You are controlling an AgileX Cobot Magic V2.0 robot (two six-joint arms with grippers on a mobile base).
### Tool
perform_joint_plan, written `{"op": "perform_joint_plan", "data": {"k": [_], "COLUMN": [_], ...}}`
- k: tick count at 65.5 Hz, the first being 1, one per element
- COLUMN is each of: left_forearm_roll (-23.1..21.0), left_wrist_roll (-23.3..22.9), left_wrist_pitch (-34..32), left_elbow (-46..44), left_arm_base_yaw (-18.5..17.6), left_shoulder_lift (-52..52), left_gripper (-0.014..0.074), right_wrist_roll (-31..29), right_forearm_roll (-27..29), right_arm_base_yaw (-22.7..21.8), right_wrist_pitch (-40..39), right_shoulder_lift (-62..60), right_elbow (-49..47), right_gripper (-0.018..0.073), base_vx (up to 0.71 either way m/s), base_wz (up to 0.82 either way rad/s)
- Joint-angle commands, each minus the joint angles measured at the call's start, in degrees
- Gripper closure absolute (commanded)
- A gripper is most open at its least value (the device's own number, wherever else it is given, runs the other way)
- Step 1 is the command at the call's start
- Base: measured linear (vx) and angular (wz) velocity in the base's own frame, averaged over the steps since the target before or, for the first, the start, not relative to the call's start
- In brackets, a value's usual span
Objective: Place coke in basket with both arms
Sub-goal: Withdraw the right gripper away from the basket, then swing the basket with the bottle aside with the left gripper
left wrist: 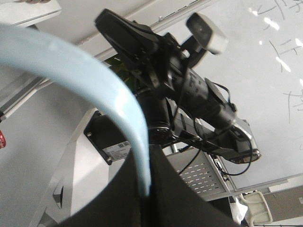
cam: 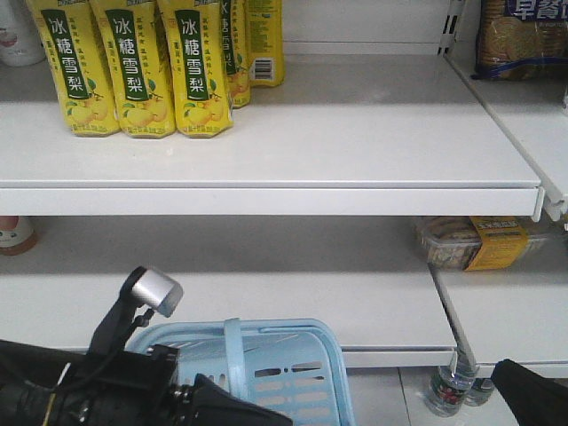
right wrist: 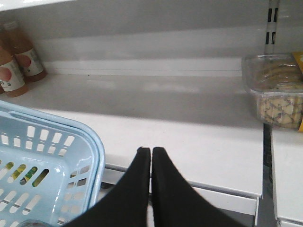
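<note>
The light blue basket (cam: 293, 373) hangs low in front of the lower shelf, and its slotted corner (right wrist: 57, 156) shows at the left of the right wrist view. My left gripper (left wrist: 146, 191) is shut on the basket's loop handle (left wrist: 94, 80), which curves up and away from the black fingers. Beside the basket's right rim, my right gripper (right wrist: 151, 149) is shut with nothing between its tips and points at the lower shelf's front edge. The left arm (cam: 115, 373) with its silver camera box lies at the bottom left. Part of the red coke is in view at the left edge of the left wrist view.
Yellow pear-drink bottles (cam: 133, 71) stand on the upper shelf. A clear biscuit box (right wrist: 277, 90) sits at the right of the lower shelf, and peach-labelled bottles (right wrist: 19, 66) at its left. Clear bottles (cam: 448, 386) stand on the floor by the shelf post.
</note>
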Motion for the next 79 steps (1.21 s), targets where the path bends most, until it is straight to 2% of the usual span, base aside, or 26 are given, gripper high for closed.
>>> {"op": "perform_joint_plan", "data": {"k": [1,25,41,50,54,68,79], "left_forearm_roll": [-6.43,-10.05,-10.23,-10.05,-10.05,-10.05,-10.05], "left_wrist_roll": [0.7,0.62,-1.64,-1.27,0.85,12.5,24.37], "left_wrist_pitch": [-7.45,-0.91,-0.28,1.66,2.8,6.04,7.96], "left_elbow": [0.33,1.09,1.09,1.09,1.09,1.09,1.72], "left_arm_base_yaw": [-0.25,-0.25,-0.25,-0.25,-0.25,-0.25,-0.25], "left_shoulder_lift": [-5.58,-16.49,-17.38,-17.38,-17.38,-17.38,-17.38], "left_gripper": [0.0603,0.0603,0.0603,0.0603,0.0603,0.0603,0.0603], "right_wrist_roll": [-0.06,-0.06,-0.06,-0.06,-0.06,-0.06,-0.06], "right_forearm_roll": [2.37,2.37,2.37,2.37,2.37,2.37,2.37], "right_arm_base_yaw": [0.09,0.09,0.09,0.09,0.09,0.09,0.09], "right_wrist_pitch": [0.97,0.97,0.97,0.97,0.97,0.97,0.97], "right_shoulder_lift": [0.32,0.32,0.32,0.32,0.32,0.32,0.32], "right_elbow": [-1.63,-1.63,-1.63,-1.63,-1.63,-1.63,-1.63], "right_gripper": [0.0564,0.0564,0.0564,0.0564,0.0564,0.0564,0.0564], "base_vx": [0.0,0.0,0.0,0.0,0.0,0.0,0.0], "base_wz": [0.0,0.0,0.0,0.0,0.0,0.0,0.0]}}
